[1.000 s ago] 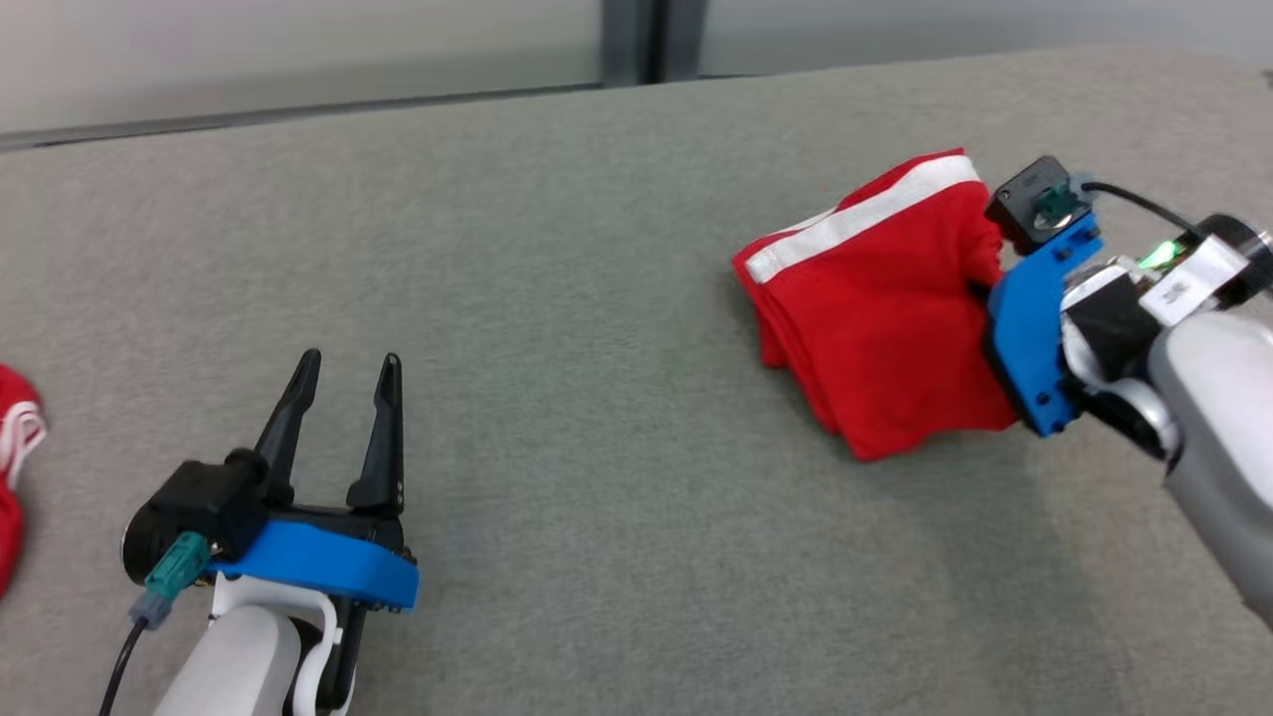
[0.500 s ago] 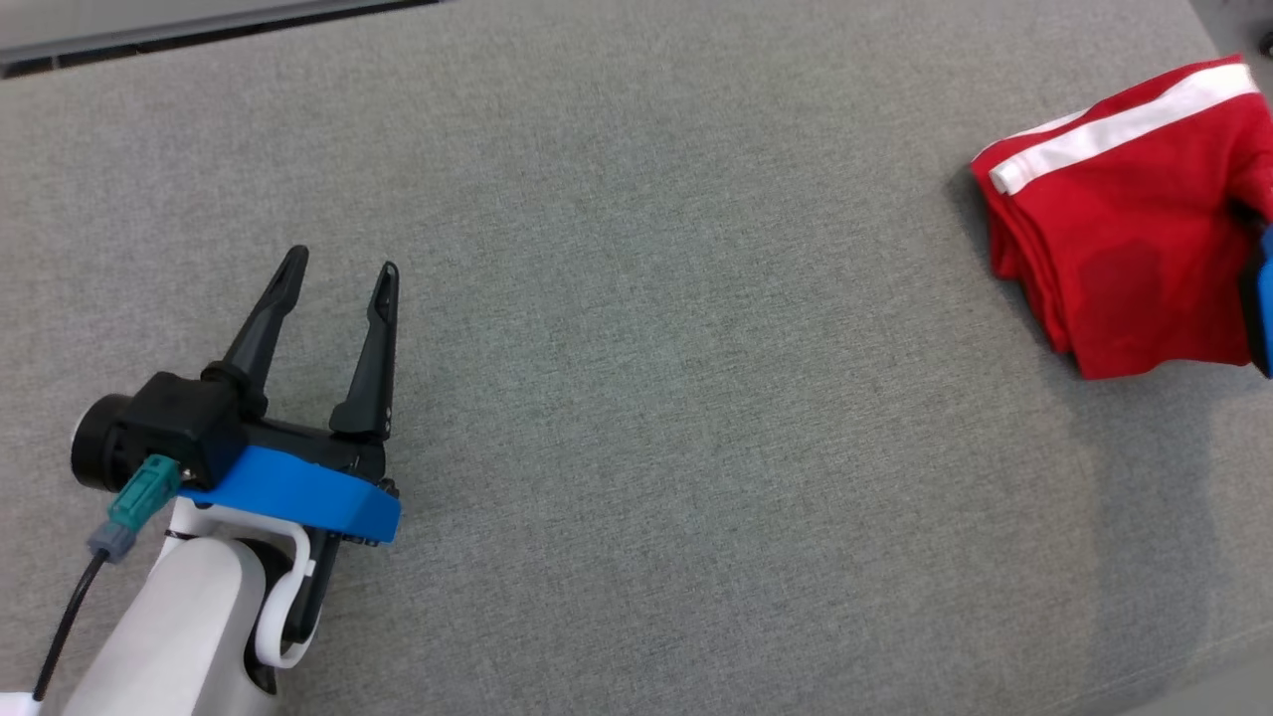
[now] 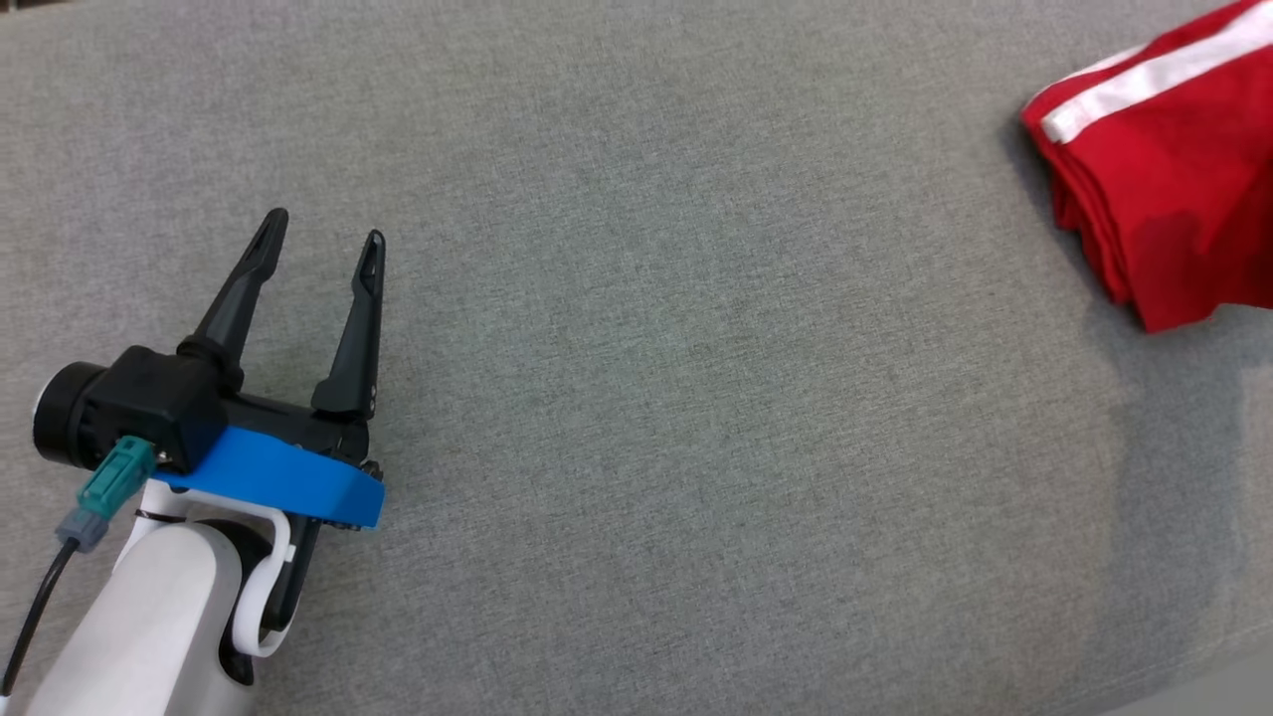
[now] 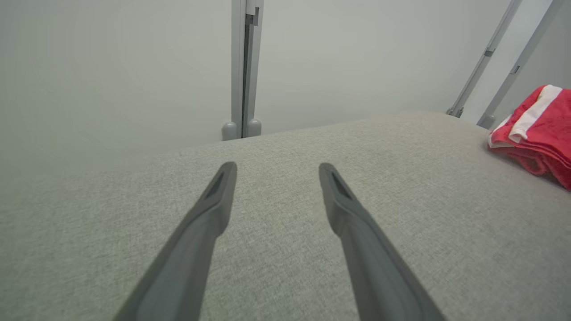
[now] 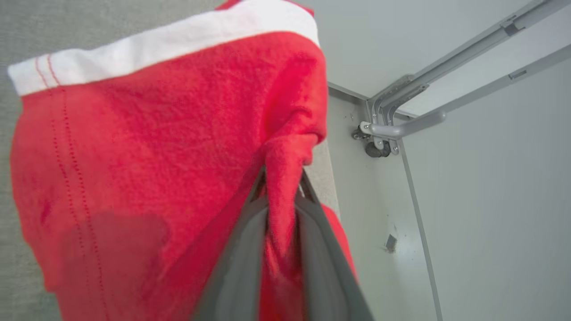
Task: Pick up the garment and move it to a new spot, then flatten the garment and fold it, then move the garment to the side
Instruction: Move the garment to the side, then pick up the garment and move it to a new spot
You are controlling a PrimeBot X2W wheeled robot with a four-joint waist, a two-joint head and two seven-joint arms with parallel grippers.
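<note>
Now your right claw is nearly closed, pinching a bunched fold of the red garment. Your left claw gapes wide, empty, well apart from it.

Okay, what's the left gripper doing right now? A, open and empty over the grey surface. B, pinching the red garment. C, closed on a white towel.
A: the left gripper has its fingers apart with nothing between them over the grey surface, while the right gripper pinches the red garment.
</note>
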